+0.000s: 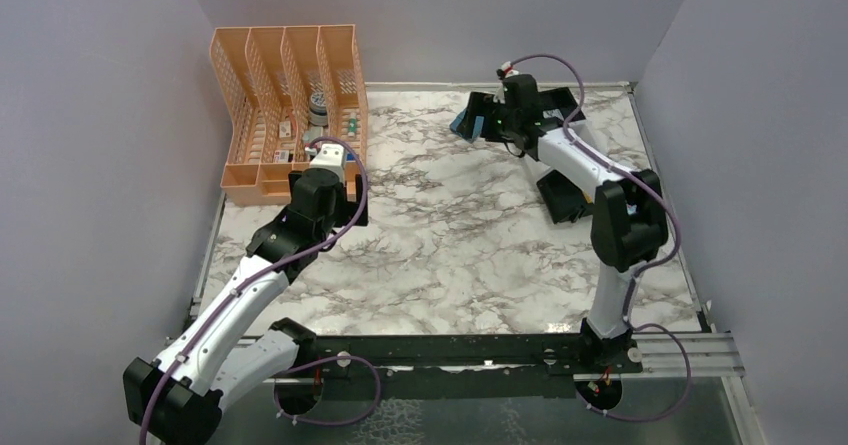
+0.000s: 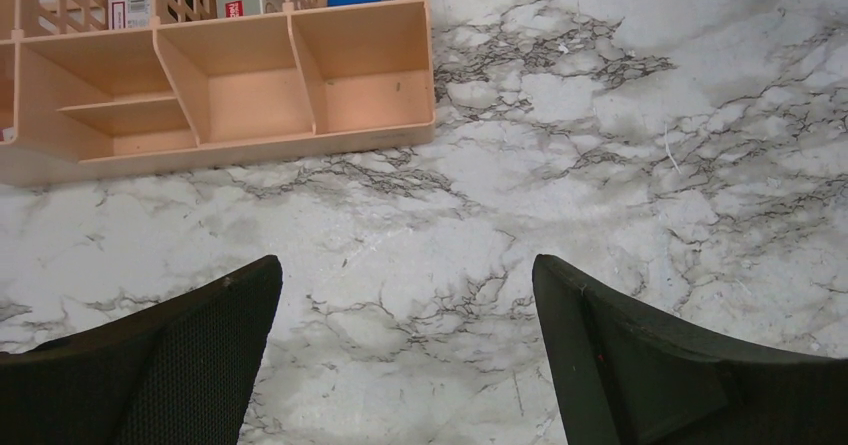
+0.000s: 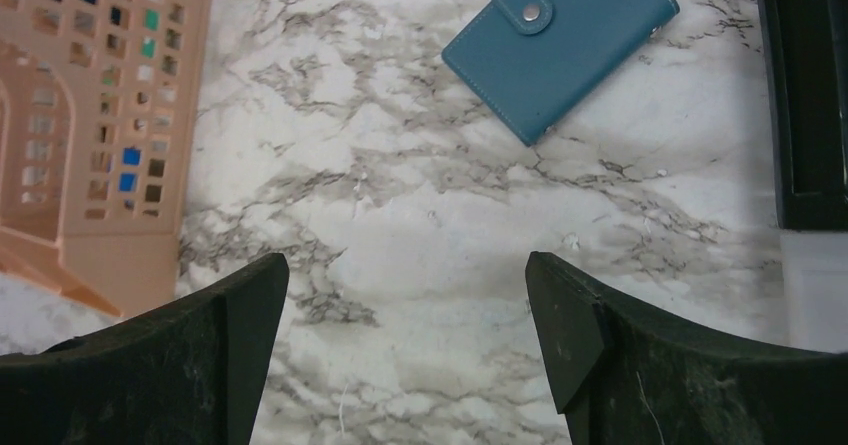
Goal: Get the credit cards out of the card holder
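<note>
The card holder (image 3: 560, 45) is a teal-blue wallet lying closed on the marble table, its snap tab fastened. In the top view it (image 1: 462, 121) lies at the far back centre. The credit cards are hidden. My right gripper (image 3: 405, 265) is open and empty, hovering a little short of the wallet; in the top view it (image 1: 492, 122) sits just right of the wallet. My left gripper (image 2: 405, 265) is open and empty above bare marble, in front of the orange organiser; the top view shows it (image 1: 328, 183) at the left.
An orange plastic desk organiser (image 1: 290, 105) with small items stands at the back left, and also shows in the left wrist view (image 2: 250, 95) and the right wrist view (image 3: 90, 115). A black tray (image 3: 805, 95) lies right of the wallet, partly under the right arm (image 1: 565, 197).
</note>
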Action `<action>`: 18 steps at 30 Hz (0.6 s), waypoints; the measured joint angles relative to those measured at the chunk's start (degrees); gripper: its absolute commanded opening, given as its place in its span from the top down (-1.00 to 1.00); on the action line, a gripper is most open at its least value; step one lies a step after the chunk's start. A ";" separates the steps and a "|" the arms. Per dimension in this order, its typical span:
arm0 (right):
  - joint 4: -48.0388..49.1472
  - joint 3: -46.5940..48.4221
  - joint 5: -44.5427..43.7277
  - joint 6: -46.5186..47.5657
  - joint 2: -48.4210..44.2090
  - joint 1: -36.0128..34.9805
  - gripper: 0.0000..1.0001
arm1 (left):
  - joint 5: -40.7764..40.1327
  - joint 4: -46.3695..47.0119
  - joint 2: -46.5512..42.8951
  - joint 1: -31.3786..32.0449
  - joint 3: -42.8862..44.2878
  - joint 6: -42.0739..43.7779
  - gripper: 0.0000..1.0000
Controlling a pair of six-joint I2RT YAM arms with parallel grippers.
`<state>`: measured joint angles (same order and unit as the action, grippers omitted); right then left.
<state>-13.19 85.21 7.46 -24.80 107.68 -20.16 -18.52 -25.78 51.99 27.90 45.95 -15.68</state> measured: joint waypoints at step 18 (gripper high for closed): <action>-5.05 35.15 -19.26 3.82 31.17 -0.83 -0.85 | -4.26 0.81 -0.57 -0.02 -0.46 0.17 -0.99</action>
<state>-18.24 120.36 -11.79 -20.97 138.85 -20.99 -22.79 -24.97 51.42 27.88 45.50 -15.51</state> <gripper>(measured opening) 0.944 0.992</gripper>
